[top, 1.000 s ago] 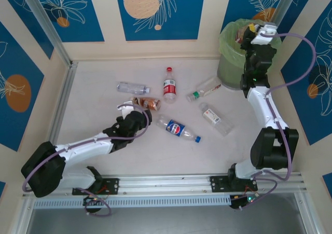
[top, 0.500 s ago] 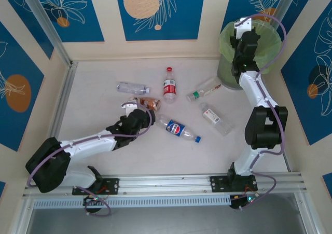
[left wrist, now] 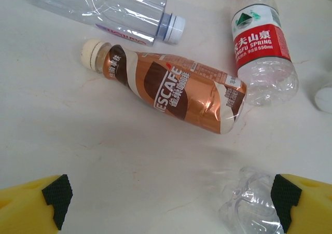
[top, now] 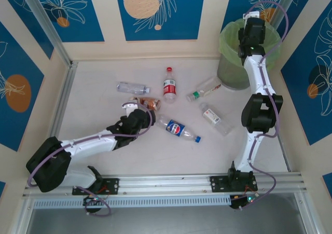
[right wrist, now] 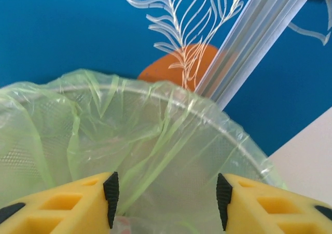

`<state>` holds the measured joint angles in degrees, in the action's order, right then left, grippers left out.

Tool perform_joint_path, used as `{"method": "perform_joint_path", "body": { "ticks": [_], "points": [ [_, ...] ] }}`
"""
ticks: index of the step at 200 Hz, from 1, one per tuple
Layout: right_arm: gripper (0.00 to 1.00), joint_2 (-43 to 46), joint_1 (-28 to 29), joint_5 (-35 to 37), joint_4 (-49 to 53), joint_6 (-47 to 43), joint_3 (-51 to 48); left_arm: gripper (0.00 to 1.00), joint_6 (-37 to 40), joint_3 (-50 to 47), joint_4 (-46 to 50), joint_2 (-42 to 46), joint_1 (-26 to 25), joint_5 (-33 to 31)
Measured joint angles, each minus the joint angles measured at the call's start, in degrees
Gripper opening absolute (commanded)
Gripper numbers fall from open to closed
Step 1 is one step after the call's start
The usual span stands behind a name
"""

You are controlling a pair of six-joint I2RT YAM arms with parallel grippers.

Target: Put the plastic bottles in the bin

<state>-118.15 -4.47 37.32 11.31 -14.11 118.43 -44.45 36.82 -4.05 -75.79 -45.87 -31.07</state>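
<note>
While right hand gapes empty over bin, brown bottle lies ahead of wide-spread left hand.

Lab robot cell: aluminium rail, blue-panelled walls

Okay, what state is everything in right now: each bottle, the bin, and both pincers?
Brown bottle: lying, capped.
Red-label bottle: lying, capped.
Blue-label bottle: lying, capped.
Green-cap bottle: lying, capped.
Far-left bottle: lying, capped.
Far-right bottle: lying.
Bin: upright, open, bag-lined.
Left pincer: open, empty.
Right pincer: open, empty, over bin.
</note>
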Motion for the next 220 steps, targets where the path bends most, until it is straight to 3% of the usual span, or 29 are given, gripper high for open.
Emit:
{"method": "perform_joint_path", "body": {
  "ticks": [48, 99, 115, 155, 201, 220],
  "points": [
    [0.70, -2.1, 0.0, -3.0, 12.2, 6.8, 7.1, 1.00, 0.0, 0.9, 0.7, -0.7, 0.0, 1.2],
    [0.86, -1.2, 0.5, -8.3, 18.1, 12.8, 9.7, 1.00, 0.2, 1.2, 0.5, -1.5, 0.3, 4.7],
    [0.97, 0.3, 0.7, -9.8, 19.1, 14.4, 8.5, 1.00, 0.7, 1.3, 0.5, -2.0, 0.4, 5.7],
    [0.99, 9.4, 2.6, -12.8, 18.9, 16.5, 0.5, 1.00, 0.8, 2.0, 1.5, -2.4, 0.4, 6.9],
    [1.00, 24.6, 5.5, -18.0, 13.8, 18.8, -17.4, 1.00, -1.7, 4.4, 5.2, -2.4, 0.6, 6.6],
    [0.98, 30.3, 6.3, -22.8, 11.2, 20.7, -26.6, 1.00, -6.3, 5.4, 9.2, -2.2, 0.7, 4.1]
  ]
}}
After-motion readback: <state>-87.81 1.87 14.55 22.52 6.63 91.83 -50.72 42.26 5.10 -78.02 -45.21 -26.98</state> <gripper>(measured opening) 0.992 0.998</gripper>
